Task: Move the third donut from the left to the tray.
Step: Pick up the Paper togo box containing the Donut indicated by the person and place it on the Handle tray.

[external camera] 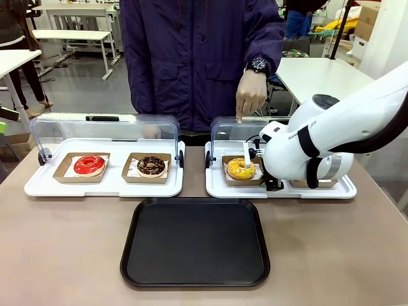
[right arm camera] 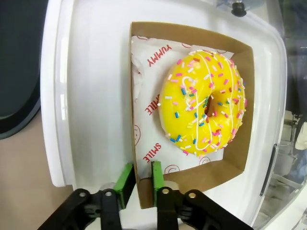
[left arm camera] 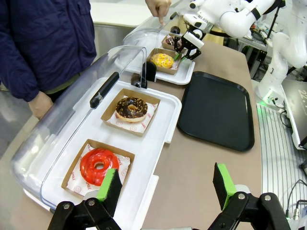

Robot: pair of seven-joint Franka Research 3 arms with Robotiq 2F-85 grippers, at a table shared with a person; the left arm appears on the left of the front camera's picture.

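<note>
Target, the third donut from the left [external camera: 241, 169], yellow icing with sprinkles: seated in its cardboard holder [right arm camera: 192, 181] on the right display tray [external camera: 217, 189], far of the black tray [external camera: 194, 242], apparently resting there. At the right gripper [right arm camera: 140, 184]: green pads closing on the holder's near wall close to a corner, cardboard between them, donut itself untouched. At the left gripper [left arm camera: 165, 184]: fingers wide apart, nothing between, hovering by the left end of the left display tray [left arm camera: 163, 120]. Person's hand [external camera: 250, 95] on top of the right clear lid [external camera: 228, 127], propping it open. Risks, as judged: thin wall bending or tearing under a one-corner lift; holder tipping away from the pinch and sliding the donut out over the opposite edge; paper liner [right arm camera: 153, 120] dragging along with it; holder's underside catching the display tray's raised rim on the way toward the black tray; wrist or holder brushing the lid or the hand above, clearance looking tight; a fast swing shaking the donut loose before set-down. Count: donuts four, namely the red-iced donut [external camera: 89, 165], the chocolate donut [external camera: 151, 166], the yellow one, and a dark fourth donut [left arm camera: 172, 42] partly hidden by the right arm; cardboard holders four, one per donut; display trays two; clear lids two, both raised, the left clear lid [external camera: 102, 131] included; black tray one; grippers two; people three, two of them in the background.
</note>
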